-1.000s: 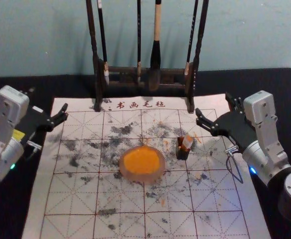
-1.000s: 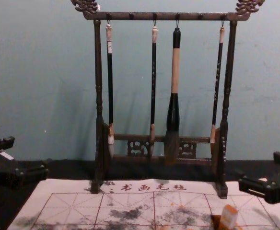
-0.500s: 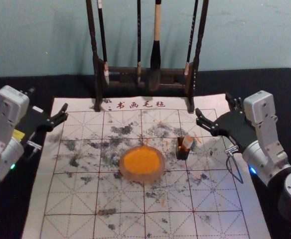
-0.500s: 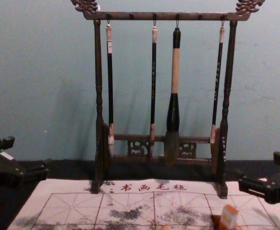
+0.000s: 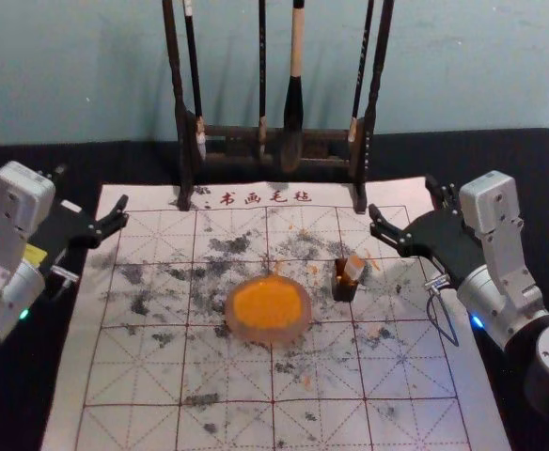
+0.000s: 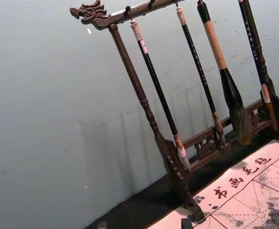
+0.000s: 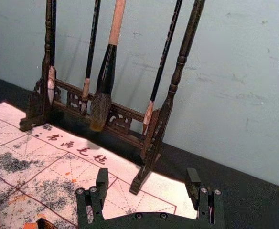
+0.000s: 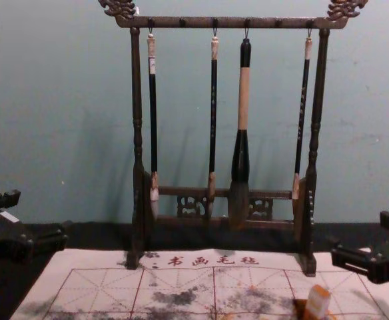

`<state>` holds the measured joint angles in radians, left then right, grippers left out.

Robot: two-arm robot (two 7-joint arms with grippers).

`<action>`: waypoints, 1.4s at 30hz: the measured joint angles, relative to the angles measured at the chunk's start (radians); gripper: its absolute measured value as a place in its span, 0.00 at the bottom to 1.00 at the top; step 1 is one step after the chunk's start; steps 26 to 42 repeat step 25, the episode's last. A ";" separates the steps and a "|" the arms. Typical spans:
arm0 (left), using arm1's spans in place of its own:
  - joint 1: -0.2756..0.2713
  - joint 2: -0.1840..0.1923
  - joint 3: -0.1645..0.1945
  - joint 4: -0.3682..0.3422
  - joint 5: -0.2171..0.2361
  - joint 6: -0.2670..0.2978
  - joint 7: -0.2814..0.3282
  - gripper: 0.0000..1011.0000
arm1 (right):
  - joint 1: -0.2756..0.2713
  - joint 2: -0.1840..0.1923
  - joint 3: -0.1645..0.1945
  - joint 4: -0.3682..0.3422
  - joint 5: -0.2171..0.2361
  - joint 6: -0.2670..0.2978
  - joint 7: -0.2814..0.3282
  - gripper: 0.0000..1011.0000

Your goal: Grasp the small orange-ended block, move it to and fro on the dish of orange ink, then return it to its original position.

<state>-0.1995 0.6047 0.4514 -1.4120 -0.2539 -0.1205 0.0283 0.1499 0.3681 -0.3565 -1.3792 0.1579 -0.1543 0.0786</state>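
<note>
The small orange-ended block (image 5: 353,269) leans in a small dark holder (image 5: 344,287), to the right of the round dish of orange ink (image 5: 268,308). In the chest view the block (image 8: 318,302) stands tilted, orange end up. My right gripper (image 5: 403,211) is held open over the mat's right edge, to the right of and beyond the block; in the right wrist view the gripper (image 7: 147,183) has nothing between its fingers. My left gripper (image 5: 92,202) stays at the mat's left edge, open and holding nothing; its fingertips (image 6: 187,223) peek into the left wrist view.
A dark wooden rack (image 8: 231,23) with several hanging brushes stands at the mat's far edge. The ink-spotted felt mat (image 5: 227,376) lies on a black-covered table (image 5: 528,188), with a wall behind.
</note>
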 joint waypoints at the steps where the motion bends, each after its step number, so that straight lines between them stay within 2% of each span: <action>1: 0.000 0.000 0.000 0.000 0.000 0.000 0.000 0.99 | 0.000 0.000 0.000 0.000 0.000 0.000 0.000 0.99; 42: 0.000 0.000 0.000 0.000 0.000 0.000 0.000 0.99 | 0.000 0.000 0.000 0.000 0.000 0.000 0.000 0.99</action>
